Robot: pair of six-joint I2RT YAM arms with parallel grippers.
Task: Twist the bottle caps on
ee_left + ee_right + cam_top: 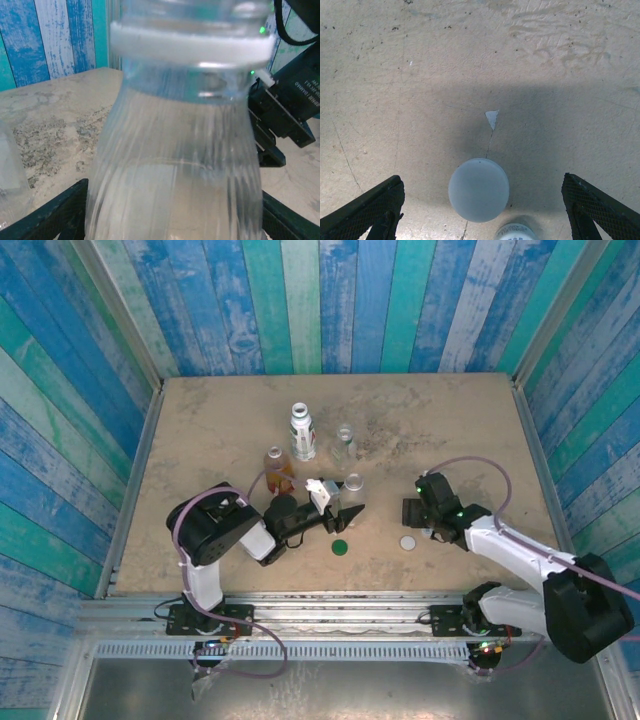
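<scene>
Right now the left gripper (pixel 343 513) is reaching toward the small clear bottle (pixel 353 483). In the left wrist view that bottle (pixel 175 165) is standing upright between the two dark fingers (pixel 55 217), its sides right against them at the bottom edge. Whether they are pressing on it or only flanking it, I cannot tell. A white ring is circling the bottle's neck, and no cap is sitting on top.

Beyond the fingers to the right, the right arm's black housing (pixel 290 105) is showing white printed lettering, upside down and too small to read.

The right gripper (pixel 416 516) is hanging over the table (pixel 220 420) with its fingers (pixel 365 215) spread wide and holding nothing. A white cap (pixel 479 189) is lying flat on the table between them, nearer the left finger and touching neither. Just behind it, a second small round pale thing (pixel 515 232) is carrying tiny print that cannot be read.

A dark green cap (pixel 340 547) is lying on the table just below the left fingers. Past those fingers an amber bottle (pixel 278 470), a white-labelled bottle (pixel 302 432) and a taller clear bottle (pixel 344 443) are standing upright. The label's writing is too small to read.
</scene>
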